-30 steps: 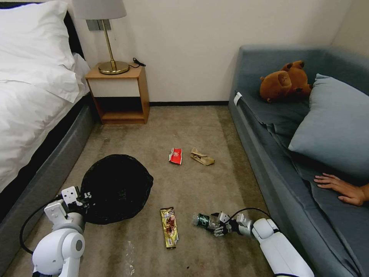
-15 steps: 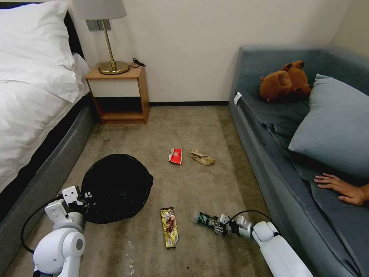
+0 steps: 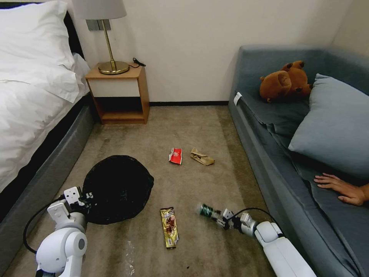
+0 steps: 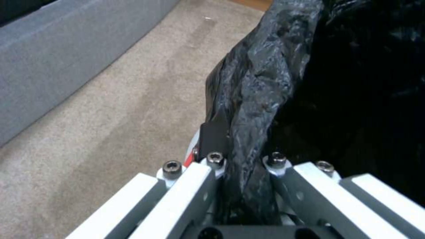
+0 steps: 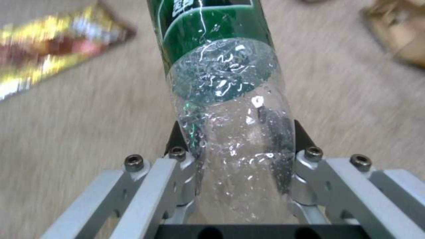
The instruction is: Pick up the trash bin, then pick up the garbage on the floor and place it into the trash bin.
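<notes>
Above carpet (image 3: 215, 184), right end effector (image 3: 222, 220) grips bottle (image 3: 207, 211) pointing bedward.

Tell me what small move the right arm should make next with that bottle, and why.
Probably swing the bottle toward the trash bin. The right gripper is shut on it, while the left gripper pinches the bin's bag-lined rim with the opening facing up.

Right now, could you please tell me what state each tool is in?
Left tool: closed on the trash bin rim, pinching its black bag.
Right tool: closed on the clear green-labelled bottle.
</notes>
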